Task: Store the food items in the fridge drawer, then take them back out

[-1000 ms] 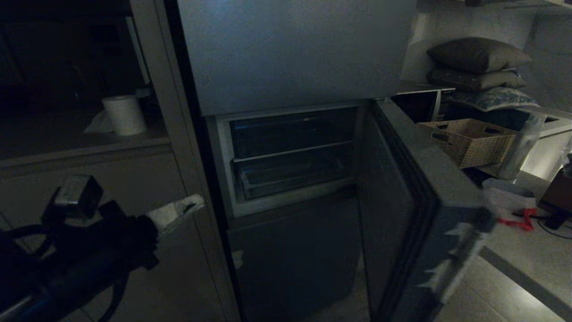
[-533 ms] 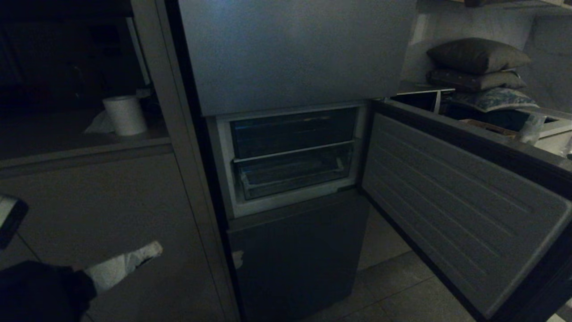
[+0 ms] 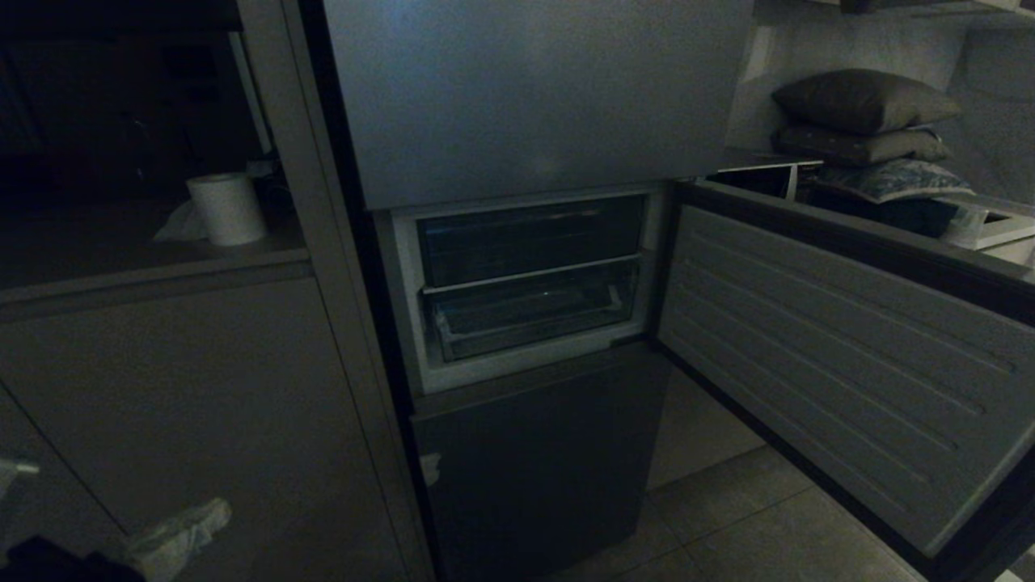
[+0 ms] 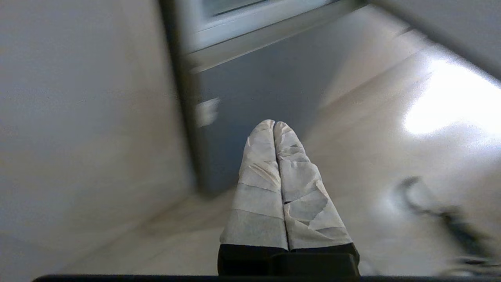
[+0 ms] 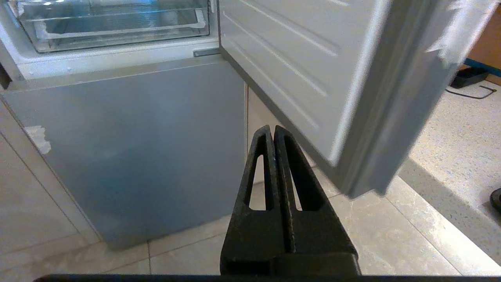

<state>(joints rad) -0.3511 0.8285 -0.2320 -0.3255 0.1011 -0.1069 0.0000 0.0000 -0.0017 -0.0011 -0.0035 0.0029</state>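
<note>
The grey-blue fridge's middle door point(image 3: 841, 356) stands swung wide open to the right. Inside the middle section sits the clear fridge drawer point(image 3: 530, 315) point(image 5: 113, 23), pushed in under a flat shelf, with nothing red showing in it. The food items are out of view. My left gripper point(image 3: 212, 511) point(image 4: 274, 124), its fingers wrapped in white tape, is shut and empty, low at the bottom left beside the cabinet front, pointing toward the fridge's lower door. My right gripper point(image 5: 273, 128) is shut and empty, low in front of the lower door, below the open door's edge.
A cabinet point(image 3: 186, 388) with a counter and a paper roll point(image 3: 226, 208) stands left of the fridge. Pillows point(image 3: 865, 101) are stacked at the back right behind the open door. The closed lower fridge door point(image 3: 534, 461) and tiled floor point(image 3: 728, 517) lie below.
The middle door has swung from half open to wide open on the right. My left arm has dropped down and back toward the bottom left corner of the head view.
</note>
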